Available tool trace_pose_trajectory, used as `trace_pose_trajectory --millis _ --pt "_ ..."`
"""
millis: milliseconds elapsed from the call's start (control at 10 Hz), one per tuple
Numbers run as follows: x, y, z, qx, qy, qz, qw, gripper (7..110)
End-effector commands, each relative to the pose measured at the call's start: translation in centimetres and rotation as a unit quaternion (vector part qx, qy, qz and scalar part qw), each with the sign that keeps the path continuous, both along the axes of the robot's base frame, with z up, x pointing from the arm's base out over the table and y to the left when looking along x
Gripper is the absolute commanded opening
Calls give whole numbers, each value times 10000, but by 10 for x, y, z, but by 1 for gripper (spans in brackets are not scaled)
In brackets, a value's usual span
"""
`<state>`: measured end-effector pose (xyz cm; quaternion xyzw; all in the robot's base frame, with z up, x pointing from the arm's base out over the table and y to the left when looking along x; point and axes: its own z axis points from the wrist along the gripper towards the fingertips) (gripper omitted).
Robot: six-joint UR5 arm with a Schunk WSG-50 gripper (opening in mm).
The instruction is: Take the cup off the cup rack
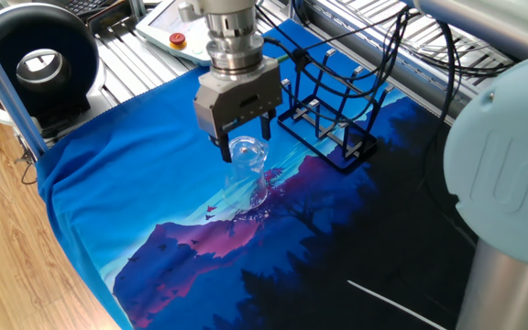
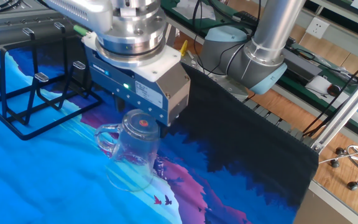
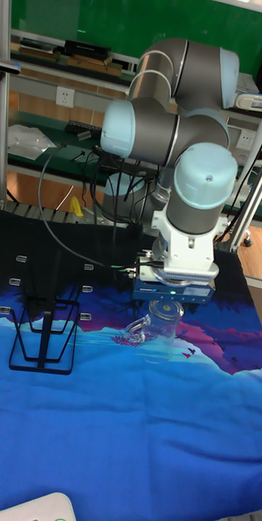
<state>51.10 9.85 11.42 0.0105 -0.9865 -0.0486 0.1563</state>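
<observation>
The cup (image 1: 246, 172) (image 2: 132, 148) (image 3: 159, 324) is a clear tumbler with a side handle. It is upside down and level, its rim touching the blue cloth and its round base up. My gripper (image 1: 242, 139) (image 2: 142, 118) (image 3: 168, 303) is directly over it, with a finger on each side of the base, not shut on the cup. The black wire cup rack (image 1: 328, 128) (image 2: 30, 106) (image 3: 43, 342) stands apart from the cup with nothing on its pegs.
A blue patterned cloth (image 1: 136, 183) covers the table and hangs over its near edge. A black round device (image 1: 39, 64) and a pendant with a red button (image 1: 178, 39) lie beyond the cloth. Cables (image 1: 411, 55) run behind the rack.
</observation>
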Motion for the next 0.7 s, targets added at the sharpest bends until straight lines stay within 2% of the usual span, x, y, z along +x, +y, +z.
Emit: trace_pose_trajectory --millis 0,200,400,500,600 --pt "11 5 24 84 79 0 9999 88" --pt "23 6 30 174 125 -2 9998 88" --pt "36 23 27 569 144 -118 9982 88" --pt "44 28 20 661 100 -220 9975 88" --pt "58 25 14 612 3 -252 9978 66"
